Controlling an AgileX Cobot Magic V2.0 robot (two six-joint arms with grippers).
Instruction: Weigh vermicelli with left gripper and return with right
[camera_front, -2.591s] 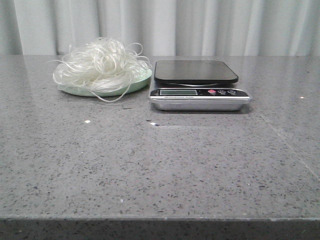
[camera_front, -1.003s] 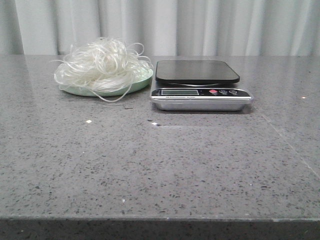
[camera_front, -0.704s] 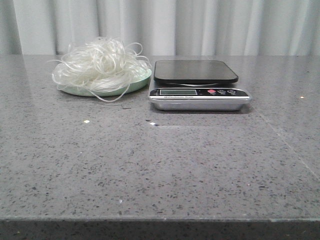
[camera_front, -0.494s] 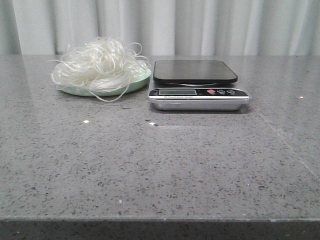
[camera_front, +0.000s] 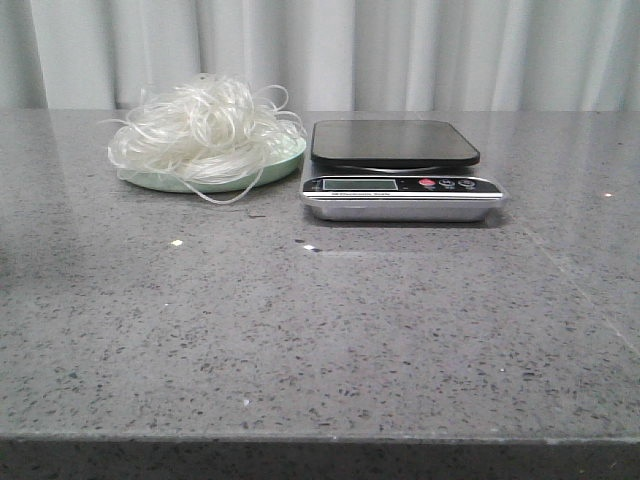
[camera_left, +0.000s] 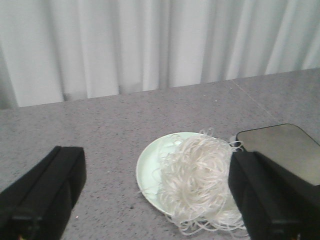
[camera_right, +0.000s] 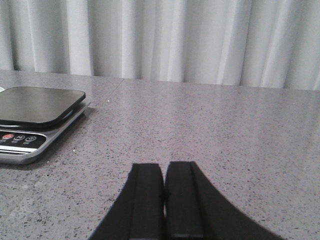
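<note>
The vermicelli (camera_front: 205, 130) is a fluffy white tangle on a pale green plate (camera_front: 275, 165) at the back left of the table. It also shows in the left wrist view (camera_left: 197, 180), on the plate (camera_left: 150, 167). My left gripper (camera_left: 157, 192) is open and empty, its black fingers (camera_left: 45, 190) wide apart, above and short of the plate. My right gripper (camera_right: 164, 172) is shut and empty, low over bare table to the right of the scale (camera_right: 35, 117). Neither gripper shows in the front view.
A silver kitchen scale (camera_front: 400, 180) with a black platform stands right beside the plate, at the back middle. White curtains (camera_front: 350, 50) hang behind the grey speckled table (camera_front: 330, 340).
The front view shifts slightly from side to side. The vermicelli, plate and scale have not moved on the table.
</note>
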